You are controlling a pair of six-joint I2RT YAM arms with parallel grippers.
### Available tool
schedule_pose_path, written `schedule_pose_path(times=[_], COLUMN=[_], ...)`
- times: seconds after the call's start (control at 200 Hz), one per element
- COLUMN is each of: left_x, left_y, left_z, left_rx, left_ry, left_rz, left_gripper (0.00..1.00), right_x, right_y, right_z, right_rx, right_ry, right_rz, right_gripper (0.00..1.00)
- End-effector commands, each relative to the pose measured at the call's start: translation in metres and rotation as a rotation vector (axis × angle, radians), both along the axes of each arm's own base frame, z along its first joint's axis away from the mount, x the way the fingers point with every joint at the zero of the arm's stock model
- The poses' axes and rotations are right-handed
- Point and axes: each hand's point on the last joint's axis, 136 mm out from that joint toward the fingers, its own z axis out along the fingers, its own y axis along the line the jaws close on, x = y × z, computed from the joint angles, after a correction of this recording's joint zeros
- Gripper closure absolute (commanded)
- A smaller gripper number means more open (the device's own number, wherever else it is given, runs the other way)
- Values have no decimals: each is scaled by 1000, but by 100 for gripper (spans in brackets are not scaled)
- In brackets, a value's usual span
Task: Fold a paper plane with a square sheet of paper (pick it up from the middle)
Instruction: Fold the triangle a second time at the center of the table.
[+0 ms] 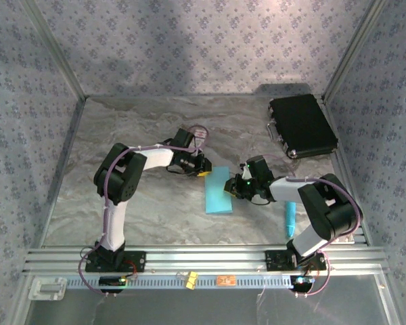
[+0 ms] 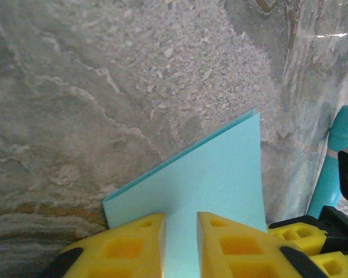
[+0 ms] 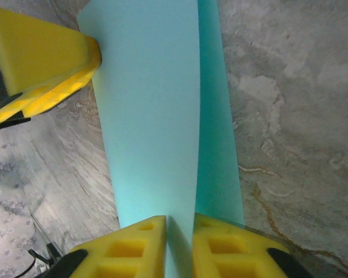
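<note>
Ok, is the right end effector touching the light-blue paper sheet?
Touching: right wrist view shows the right end effector closing on the light-blue paper sheet.

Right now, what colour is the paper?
The paper is plain light blue, clearest in the right wrist view.

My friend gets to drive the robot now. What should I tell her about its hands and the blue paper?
Right hand: closing on the edge of the blue paper.
Left hand: at another edge, paper between its fingers; a firm pinch is not certain.
Paper: mid-table between the two hands, doubled over into two layers.
Done: a first fold looks made.
Left: the rest of the folds; there is no pointed plane yet.
</note>
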Motion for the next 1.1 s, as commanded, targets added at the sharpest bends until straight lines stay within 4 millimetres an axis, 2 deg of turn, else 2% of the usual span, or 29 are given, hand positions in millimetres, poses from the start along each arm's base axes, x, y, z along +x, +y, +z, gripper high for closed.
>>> schedule_pose_path(times=[0.0, 0.185, 0.3, 0.62, 0.785, 0.934, 1.094], left_x=[-5, -6, -9, -10, -7, -8, -12], left_y=[-6, -2, 6, 22, 33, 33, 30], left_z=[20, 46, 55, 58, 65, 63, 63], left_rx=[-18, -13, 18, 94, 121, 113, 101], left_ry=[-11, -59, -88, -154, -218, -212, -213], left_rz=[-34, -40, -50, -18, 19, 24, 16], left_gripper=[71, 59, 56, 55, 55, 55, 55], right_x=[5, 17, 22, 22, 22, 21, 23], right_y=[-6, -7, -5, -5, -13, -6, -3], right_z=[-6, -6, -8, -9, 21, 17, 4], right_rx=[-23, -14, -13, 22, 8, 25, 38], right_ry=[2, 1, 5, 26, -60, -19, 16], right_rz=[-48, -136, -175, -309, -341, -255, -235], right_gripper=[89, 93, 93, 94, 90, 90, 90])
